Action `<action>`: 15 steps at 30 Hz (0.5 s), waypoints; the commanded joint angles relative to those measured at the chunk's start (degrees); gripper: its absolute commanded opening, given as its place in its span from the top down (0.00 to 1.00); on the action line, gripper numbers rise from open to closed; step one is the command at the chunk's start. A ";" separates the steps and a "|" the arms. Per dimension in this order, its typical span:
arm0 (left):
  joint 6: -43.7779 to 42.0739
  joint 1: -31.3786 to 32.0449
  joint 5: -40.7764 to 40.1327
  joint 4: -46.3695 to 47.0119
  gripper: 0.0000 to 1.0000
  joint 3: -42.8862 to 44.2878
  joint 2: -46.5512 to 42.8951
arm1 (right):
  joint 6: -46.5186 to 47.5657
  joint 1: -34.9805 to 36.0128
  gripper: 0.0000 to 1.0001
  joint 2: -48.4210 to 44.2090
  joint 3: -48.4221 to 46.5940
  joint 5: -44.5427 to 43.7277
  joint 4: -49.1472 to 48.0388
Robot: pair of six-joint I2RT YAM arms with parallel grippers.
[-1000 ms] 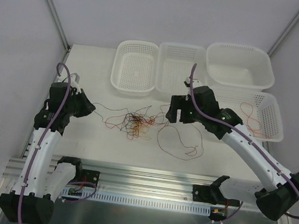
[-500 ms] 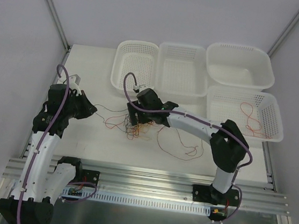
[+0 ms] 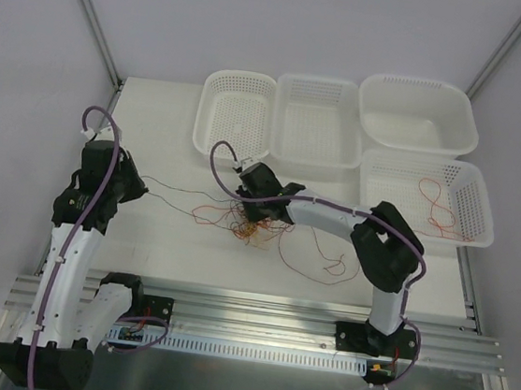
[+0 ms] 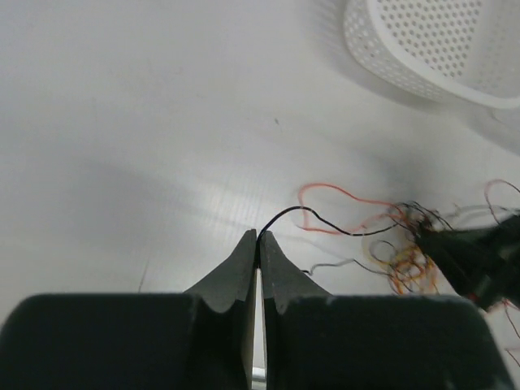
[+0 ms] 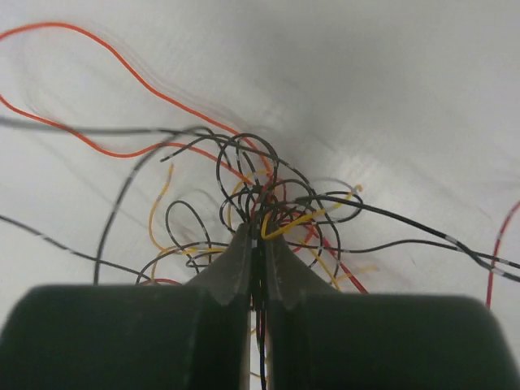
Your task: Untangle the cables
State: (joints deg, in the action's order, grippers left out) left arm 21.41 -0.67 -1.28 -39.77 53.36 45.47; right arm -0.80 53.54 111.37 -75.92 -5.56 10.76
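Observation:
The cables form a knotted clump (image 3: 245, 227) of black, orange, yellow and red strands in the middle of the white table. My right gripper (image 3: 251, 215) is shut on the clump (image 5: 262, 195), with several strands pinched between its fingertips. My left gripper (image 3: 137, 184) is at the left, shut on the end of a black cable (image 4: 325, 224). That black cable (image 3: 189, 198) runs nearly straight from the left gripper (image 4: 258, 237) to the clump (image 4: 410, 262). A loose red cable (image 3: 317, 258) curls on the table to the right of the clump. An orange-red loop (image 5: 122, 61) lies to the left of the knot.
Four white perforated baskets stand at the back: one left (image 3: 233, 149), one middle (image 3: 314, 154), one far right (image 3: 416, 137), and a nearer right one (image 3: 468, 228) holding a red cable (image 3: 434, 201). An aluminium rail (image 3: 257, 308) runs along the near edge.
My right arm swung left from the baskets to the clump and shut on it. My left gripper drew back to the left, pulling the black cable straighter.

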 commanded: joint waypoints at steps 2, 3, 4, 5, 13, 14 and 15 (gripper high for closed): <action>-2.07 -0.56 -16.11 -1.10 1.00 4.37 3.83 | 3.60 -4.04 0.99 -15.88 6.47 -0.15 5.82; -2.07 -1.00 -17.34 -1.01 1.00 4.64 4.53 | 4.22 -4.75 0.99 -18.62 7.53 0.28 7.06; -2.25 -2.05 -18.40 -1.01 1.00 5.08 6.19 | 4.75 -5.46 0.99 -21.00 8.41 0.12 8.30; -2.34 -2.49 -20.93 -0.93 1.00 5.61 6.99 | 5.36 -7.29 0.99 -23.28 9.20 0.03 10.74; -0.06 -11.36 -20.62 1.00 1.00 5.70 14.55 | 5.28 -26.08 0.99 -50.09 12.99 13.90 19.28; 0.56 -14.07 -19.21 1.53 1.00 4.57 14.90 | 5.37 -27.94 0.99 -51.59 12.64 15.39 19.82; 1.09 -15.66 -16.42 2.75 1.00 4.03 15.69 | 5.19 -29.70 0.99 -53.09 12.03 18.54 20.34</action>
State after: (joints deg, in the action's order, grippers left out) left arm 21.63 -11.09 -15.59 -39.51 57.67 60.29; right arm 2.55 28.40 62.30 -63.22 7.79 24.62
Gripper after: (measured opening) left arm 0.008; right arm 0.045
